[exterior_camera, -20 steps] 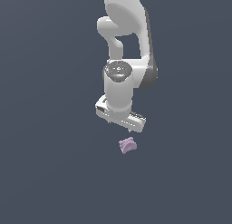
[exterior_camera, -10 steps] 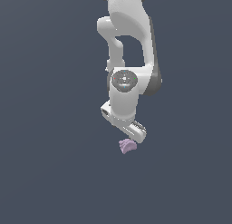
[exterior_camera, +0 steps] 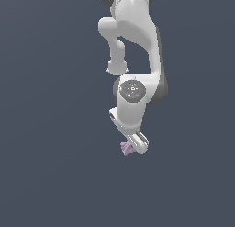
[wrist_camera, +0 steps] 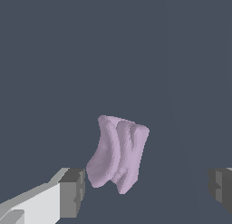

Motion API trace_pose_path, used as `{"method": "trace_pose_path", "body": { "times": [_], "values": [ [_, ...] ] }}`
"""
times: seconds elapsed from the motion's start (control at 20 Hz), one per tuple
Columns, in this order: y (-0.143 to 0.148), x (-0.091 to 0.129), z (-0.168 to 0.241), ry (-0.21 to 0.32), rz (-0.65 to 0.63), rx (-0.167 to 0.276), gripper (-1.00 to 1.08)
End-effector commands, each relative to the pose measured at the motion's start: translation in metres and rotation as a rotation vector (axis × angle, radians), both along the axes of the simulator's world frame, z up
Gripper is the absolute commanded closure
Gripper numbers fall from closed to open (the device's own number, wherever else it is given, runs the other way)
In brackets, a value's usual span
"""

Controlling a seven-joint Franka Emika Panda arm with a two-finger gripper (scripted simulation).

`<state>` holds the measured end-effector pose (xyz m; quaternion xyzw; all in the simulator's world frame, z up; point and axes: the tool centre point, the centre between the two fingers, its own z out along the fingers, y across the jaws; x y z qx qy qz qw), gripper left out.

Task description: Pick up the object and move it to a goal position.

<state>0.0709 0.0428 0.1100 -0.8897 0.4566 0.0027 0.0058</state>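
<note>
Between the spread fingers [wrist_camera: 72, 193] of the tool [wrist_camera: 147, 191] sits the lilac object [wrist_camera: 117, 153], much nearer one pad than the other, so it's released and not gripping yet. Exterior view: object [exterior_camera: 127, 148] pokes out just beside the tool [exterior_camera: 136, 145] on the dark bench [exterior_camera: 46, 175].

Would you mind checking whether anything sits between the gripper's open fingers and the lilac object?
Nothing visible does. The lilac object lies between the open fingers of the gripper, nearer one pad, with only bare floor around it.
</note>
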Motion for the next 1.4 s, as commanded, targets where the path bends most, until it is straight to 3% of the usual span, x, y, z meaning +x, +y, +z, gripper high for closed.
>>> {"method": "trace_pose_path", "body": {
  "times": [0.0,0.6,1.05,1.35],
  "values": [
    [0.004,0.004,-0.004,0.001,-0.059,-0.003,-0.92],
    [0.015,0.013,-0.016,0.002,-0.221,-0.012,-0.92],
    [0.016,0.013,-0.021,0.002,-0.232,-0.012,-0.92],
    [0.016,0.013,-0.050,0.002,-0.235,-0.013,-0.92]
  ]
}}
